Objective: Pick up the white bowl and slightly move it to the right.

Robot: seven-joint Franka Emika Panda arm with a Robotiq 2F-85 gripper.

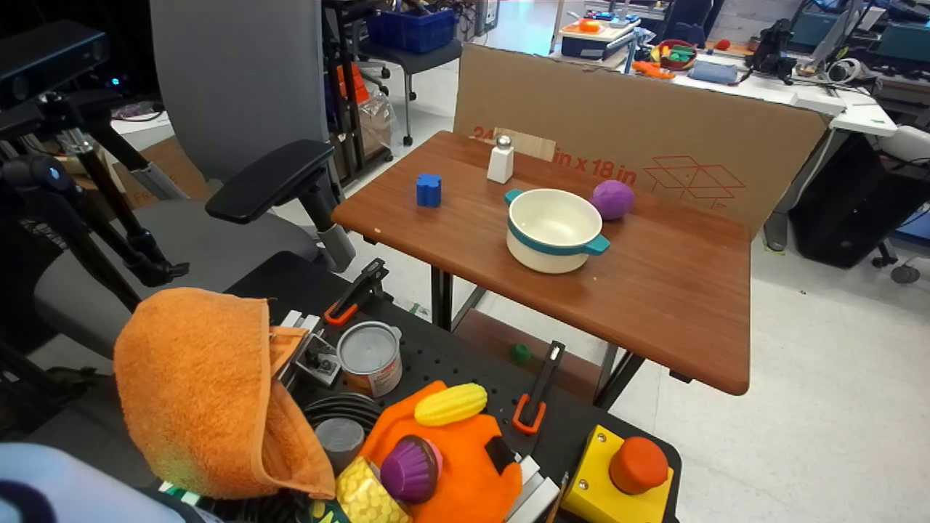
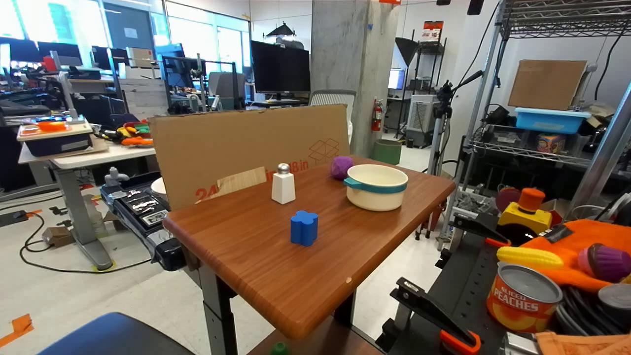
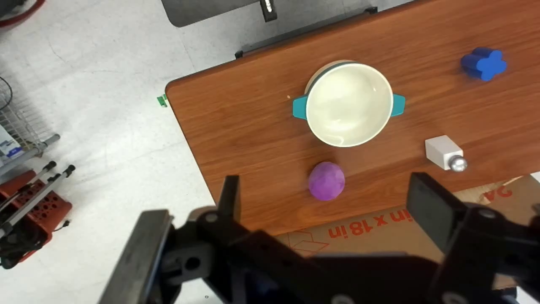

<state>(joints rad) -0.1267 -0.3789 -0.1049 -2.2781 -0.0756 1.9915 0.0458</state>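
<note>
The white bowl (image 1: 554, 225) is round and cream-white, with a teal band and two teal side handles. It stands upright on the wooden table (image 1: 676, 290) and looks empty. It also shows in an exterior view (image 2: 377, 190) and in the wrist view (image 3: 349, 105). My gripper (image 3: 324, 176) is open, with its fingers wide apart and nothing between the pads. It is high above the table, and the bowl lies ahead of the fingertips in the wrist view. Neither exterior view shows the gripper.
A purple ball (image 3: 327, 181) lies close to the bowl. A white bottle (image 3: 443, 153) with a silver cap and a blue flower-shaped block (image 3: 485, 64) stand on the table. A cardboard sheet (image 1: 617, 123) stands upright along one long table edge.
</note>
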